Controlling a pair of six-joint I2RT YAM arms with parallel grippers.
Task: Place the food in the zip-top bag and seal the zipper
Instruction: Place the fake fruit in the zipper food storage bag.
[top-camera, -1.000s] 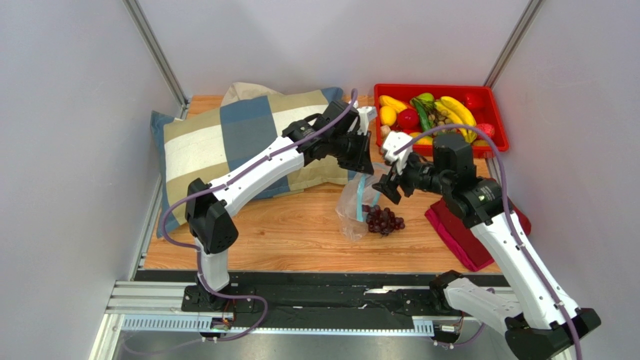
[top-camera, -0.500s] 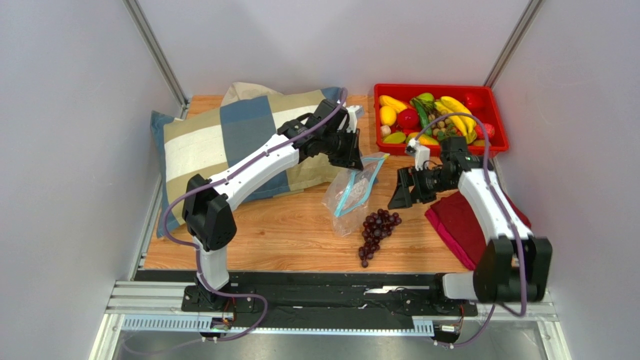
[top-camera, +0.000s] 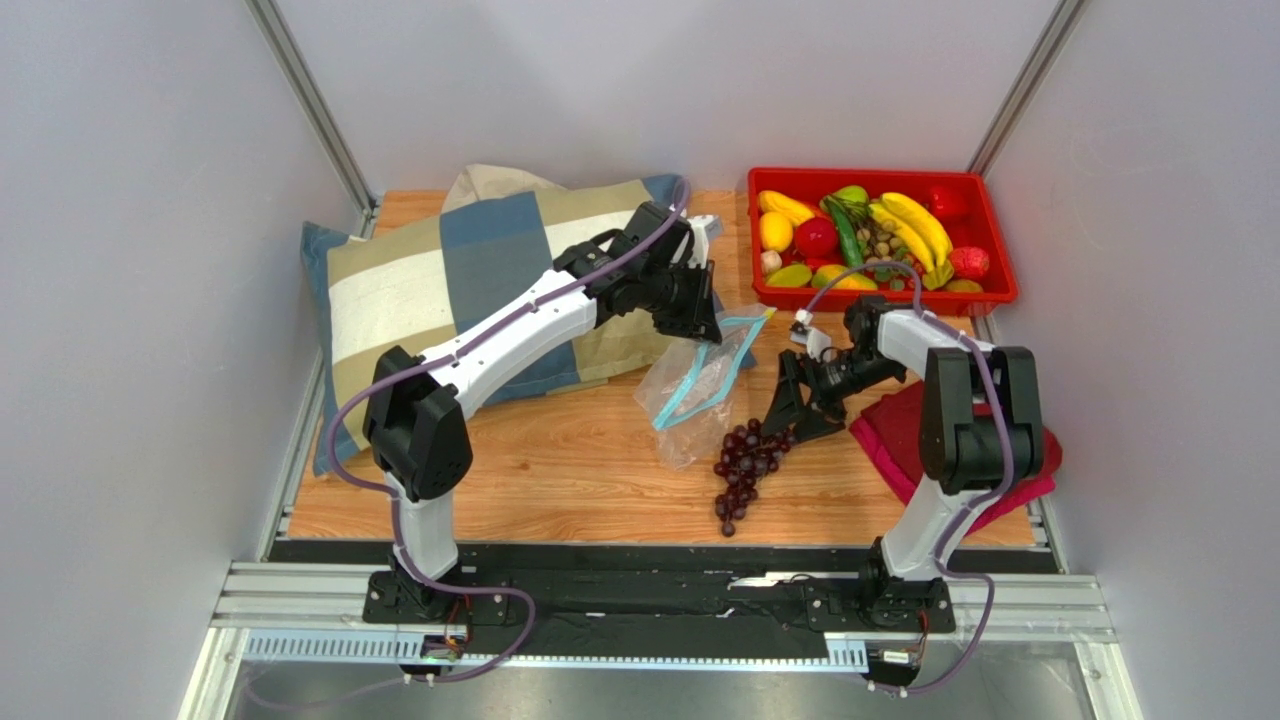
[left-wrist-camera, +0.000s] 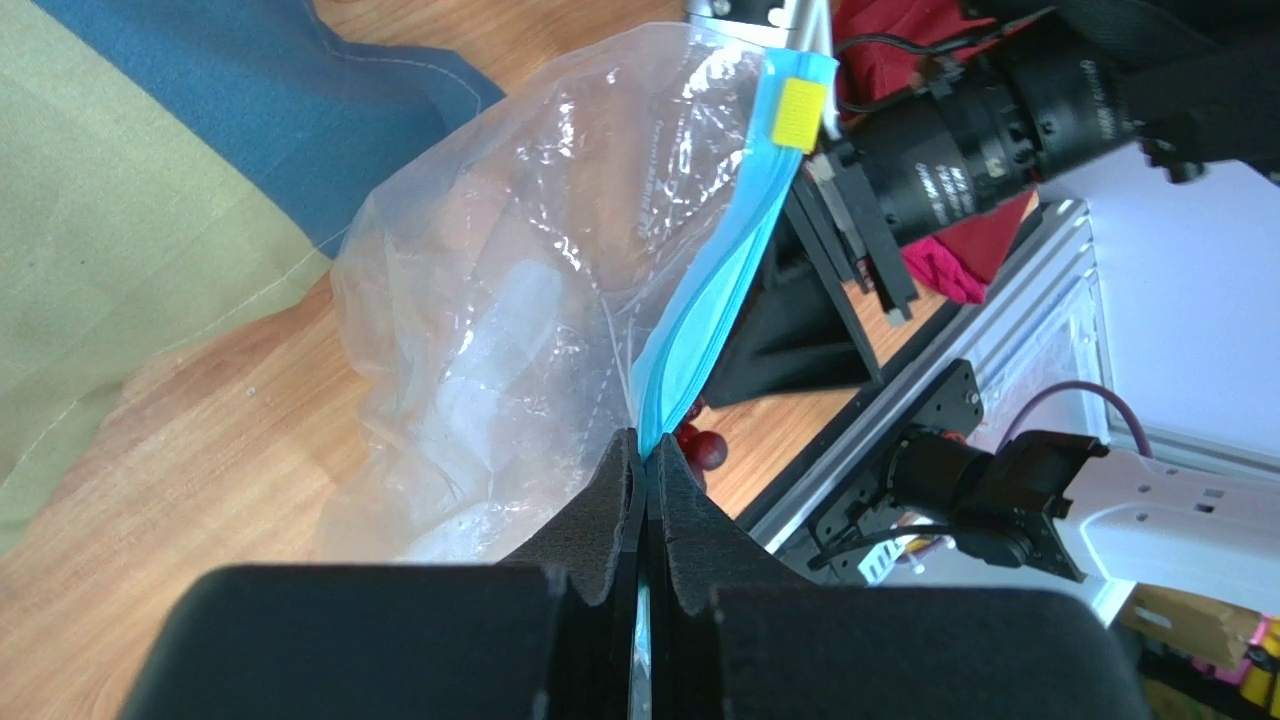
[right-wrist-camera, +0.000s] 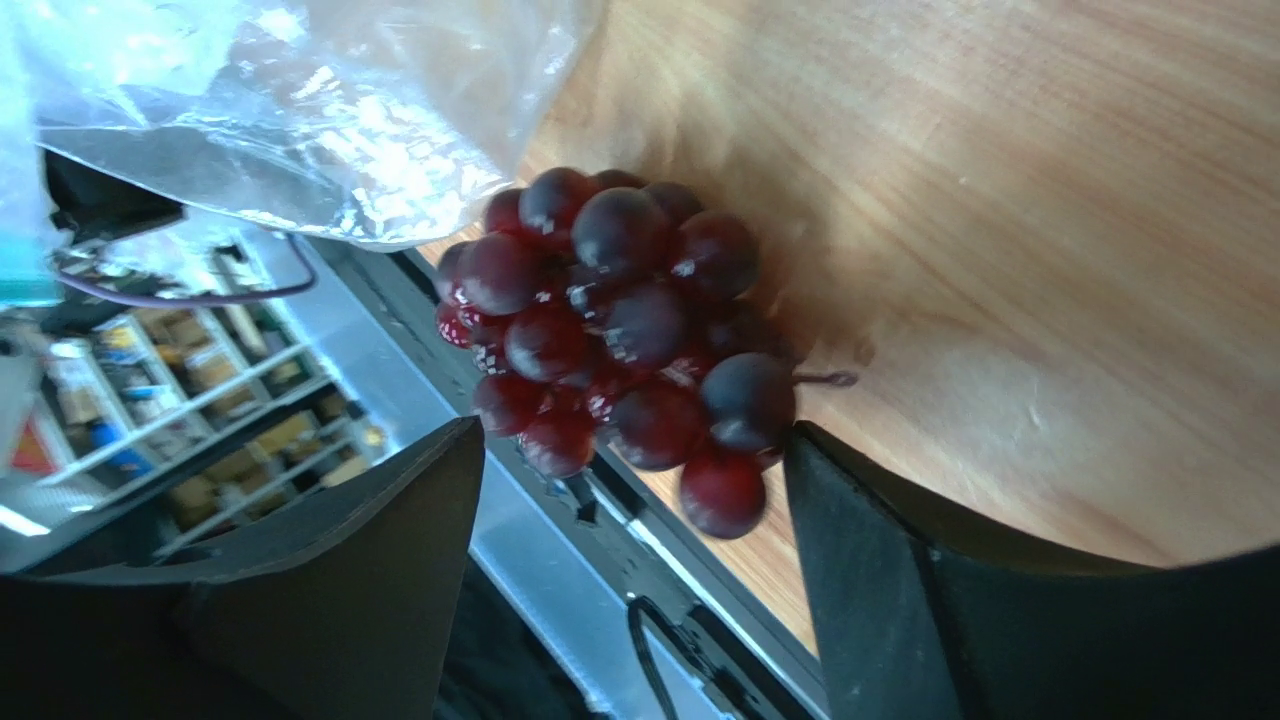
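I'm pinching the zip-top bag's (top-camera: 688, 393) blue zipper (left-wrist-camera: 718, 278) tight in my left gripper (left-wrist-camera: 646, 468). My right gripper (right-wrist-camera: 631, 450) is hanging wide open, holding nothing, facing the grape bunch (right-wrist-camera: 624, 323) lying on the table (top-camera: 571, 468) just beside the bag.

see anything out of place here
Yes: the grape bunch lies loose on the table beside the zip-top bag, not inside it. The left gripper is pinched on the zipper, while the right gripper sits open around the bunch without gripping it.
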